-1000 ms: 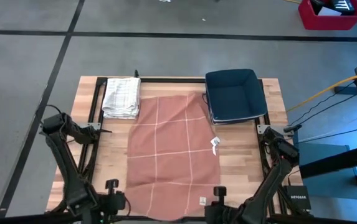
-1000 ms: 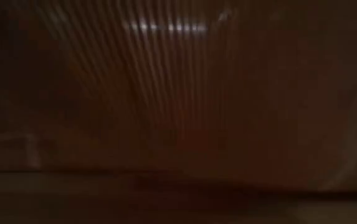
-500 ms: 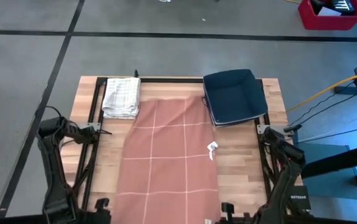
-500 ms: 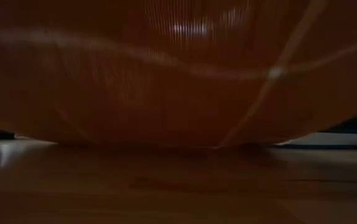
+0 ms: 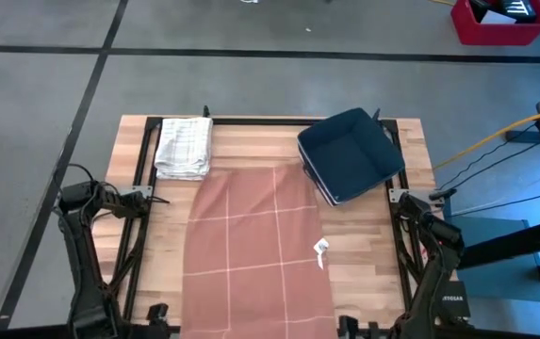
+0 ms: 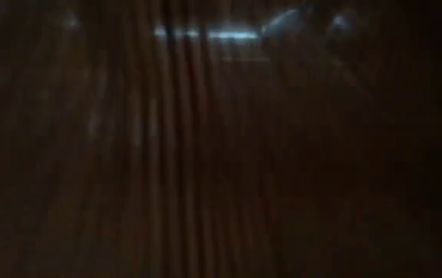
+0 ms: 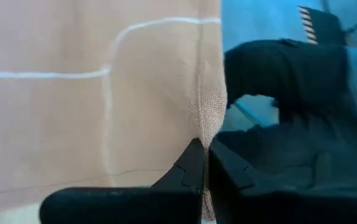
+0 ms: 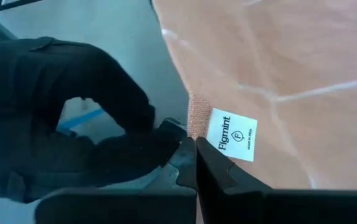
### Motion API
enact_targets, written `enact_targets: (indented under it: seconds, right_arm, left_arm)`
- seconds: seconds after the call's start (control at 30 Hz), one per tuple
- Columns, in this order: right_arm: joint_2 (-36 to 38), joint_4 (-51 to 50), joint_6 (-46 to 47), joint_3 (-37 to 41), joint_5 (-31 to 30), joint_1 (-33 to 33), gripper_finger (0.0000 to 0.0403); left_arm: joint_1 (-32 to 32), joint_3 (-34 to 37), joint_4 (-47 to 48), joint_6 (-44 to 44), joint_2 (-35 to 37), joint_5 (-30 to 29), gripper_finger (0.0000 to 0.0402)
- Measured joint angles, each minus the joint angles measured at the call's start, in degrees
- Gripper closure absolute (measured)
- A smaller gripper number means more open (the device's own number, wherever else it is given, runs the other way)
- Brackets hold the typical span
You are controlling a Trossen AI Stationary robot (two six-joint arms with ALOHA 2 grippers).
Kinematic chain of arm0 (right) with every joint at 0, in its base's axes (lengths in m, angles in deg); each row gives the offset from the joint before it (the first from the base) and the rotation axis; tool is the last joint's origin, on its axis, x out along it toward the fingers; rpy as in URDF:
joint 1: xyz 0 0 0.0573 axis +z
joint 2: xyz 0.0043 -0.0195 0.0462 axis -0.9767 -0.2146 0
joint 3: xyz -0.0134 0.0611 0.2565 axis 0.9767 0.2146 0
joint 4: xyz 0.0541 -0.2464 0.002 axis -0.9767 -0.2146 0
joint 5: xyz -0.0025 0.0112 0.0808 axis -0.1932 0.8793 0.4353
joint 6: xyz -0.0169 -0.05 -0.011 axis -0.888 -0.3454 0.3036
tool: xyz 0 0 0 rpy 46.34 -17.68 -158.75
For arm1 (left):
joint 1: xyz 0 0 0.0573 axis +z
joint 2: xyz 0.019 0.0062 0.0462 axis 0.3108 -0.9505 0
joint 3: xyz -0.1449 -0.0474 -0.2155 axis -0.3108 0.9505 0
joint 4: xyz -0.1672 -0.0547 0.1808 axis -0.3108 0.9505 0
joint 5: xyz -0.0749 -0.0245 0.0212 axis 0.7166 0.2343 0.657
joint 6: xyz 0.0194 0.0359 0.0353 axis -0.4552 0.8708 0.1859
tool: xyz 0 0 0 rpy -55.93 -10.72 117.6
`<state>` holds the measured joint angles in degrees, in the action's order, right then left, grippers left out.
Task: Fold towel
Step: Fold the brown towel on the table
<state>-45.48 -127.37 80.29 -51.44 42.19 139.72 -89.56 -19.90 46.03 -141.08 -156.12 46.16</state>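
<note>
My left claw (image 7: 202, 163) and right claw (image 8: 195, 158) each pinched a near corner of the towel (image 5: 255, 250) at lower frame; bare table (image 5: 368, 235) lay right of it.

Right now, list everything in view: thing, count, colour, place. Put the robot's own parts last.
Towel: one, terracotta with a pale grid, spread down the middle of the table and running off its near edge; a white label at one corner.
Folded cloth: one, white with a grey check, far left of the table.
Bin: one, dark blue, far right of the table, sitting askew.
White scrap: one, by the towel's right edge.
Table: one, light wood.
Red crate: one, on the floor beyond the table.
Left gripper: fingers shut on the towel's edge.
Right gripper: fingers shut on the towel's labelled corner.
</note>
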Motion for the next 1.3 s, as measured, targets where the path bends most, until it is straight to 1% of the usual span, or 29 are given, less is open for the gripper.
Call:
enact_targets:
  seconds: [0.13, 0.23, 0.3, 0.37, 0.47, 0.6, 0.67, 0.8, 0.83, 0.9, 0.97, 1.07, 1.13, 1.3]
  right_arm:
    - [0.00, -0.47, -2.23, 0.00, 0.30, -0.86, 0.0403]
    - [0.43, 0.68, -3.24, 0.00, 0.17, -0.75, 0.0403]
    - [1.09, 0.30, -4.41, -0.02, -1.29, -0.58, 0.0403]
    - [1.56, -1.35, -5.68, -0.07, -3.02, -0.84, 0.0403]
    - [1.98, -6.66, -5.81, -0.05, -6.68, -2.66, 0.0403]
    - [3.05, -15.39, -5.44, -0.04, -9.89, -5.80, 0.0403]
    - [3.37, -21.12, -4.18, -0.04, -10.87, -7.87, 0.0403]
    - [3.54, -33.85, -2.03, 0.01, -14.43, -12.16, 0.0403]
    - [3.64, -36.22, -1.48, 0.47, -15.56, -13.36, 0.0403]
    - [3.79, -40.19, -0.86, 1.99, -17.32, -16.11, 0.0403]
    - [4.24, -39.59, -3.82, 4.33, -17.94, -19.21, 0.0403]
    - [4.60, -39.76, -7.26, 7.13, -17.82, -24.09, 0.0403]
    - [4.61, -39.98, -9.09, 9.39, -17.99, -27.22, 0.0403]
    - [5.50, -40.08, -15.47, 15.01, -19.35, -34.99, 0.0403]
  left_arm:
    - [0.30, -0.13, 1.15, -1.98, 0.00, -0.11, 0.0400]
    - [-0.23, -2.34, 1.72, -0.69, 0.04, -0.13, 0.0400]
    - [-0.32, -4.45, 4.90, 0.82, 0.22, -1.13, 0.0400]
    - [-0.09, -6.74, 10.77, 0.99, 0.26, -3.41, 0.0400]
    - [0.89, -9.08, 20.19, -0.20, 0.88, -8.12, 0.0400]
    - [2.84, -9.71, 33.77, -5.49, 2.11, -14.01, 0.0400]
    - [4.12, -9.11, 41.16, -8.79, 2.55, -15.47, 0.0400]
    - [7.58, -7.10, 54.59, -16.74, 3.62, -16.67, 0.0400]
    - [8.56, -6.14, 55.02, -17.45, 3.92, -17.18, 0.0400]
    - [10.26, -2.73, 52.43, -14.63, 5.70, -18.53, 0.0400]
    - [12.75, 0.21, 52.05, -13.99, 7.53, -18.51, 0.0400]
    - [15.79, 5.42, 54.59, -16.16, 9.73, -18.49, 0.0400]
    - [17.92, 9.28, 54.37, -17.40, 11.36, -18.29, 0.0400]
    - [23.77, 18.85, 54.43, -18.81, 17.58, -18.23, 0.0400]
